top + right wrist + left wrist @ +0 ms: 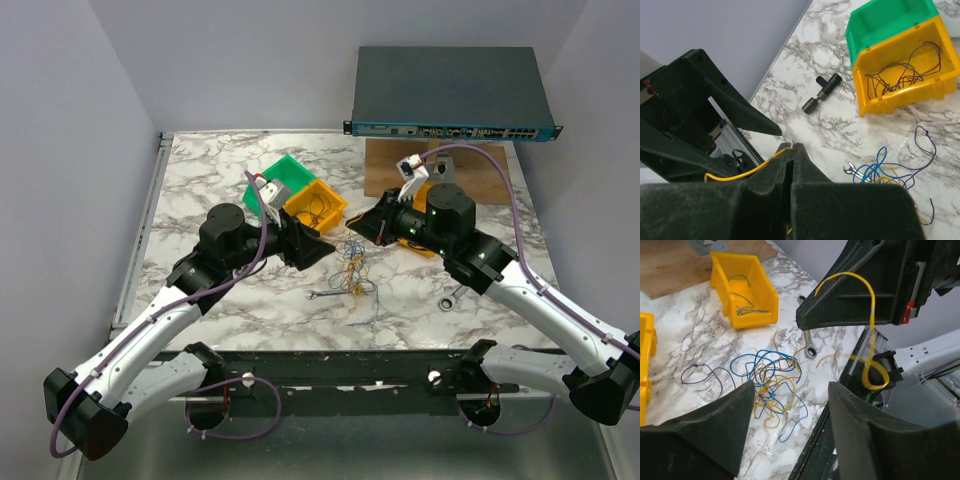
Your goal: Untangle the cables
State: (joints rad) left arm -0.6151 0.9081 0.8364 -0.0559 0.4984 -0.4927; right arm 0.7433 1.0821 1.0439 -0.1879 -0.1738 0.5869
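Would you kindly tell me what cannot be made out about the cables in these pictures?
- Top view: the tangled cables are too small to tell strands or knots apart.
- Right wrist view: the yellow cable vanishes into the shut right hand, so its far end is hidden.
- Left wrist view: the tangle's upper strands cover parts of those beneath.

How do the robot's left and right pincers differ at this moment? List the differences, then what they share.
The left pincer stands open; the right pincer is shut. The left pincer holds nothing, while the right pincer pinches a yellow cable between its fingers. Both are black, face each other and hover above the tangle of cables.
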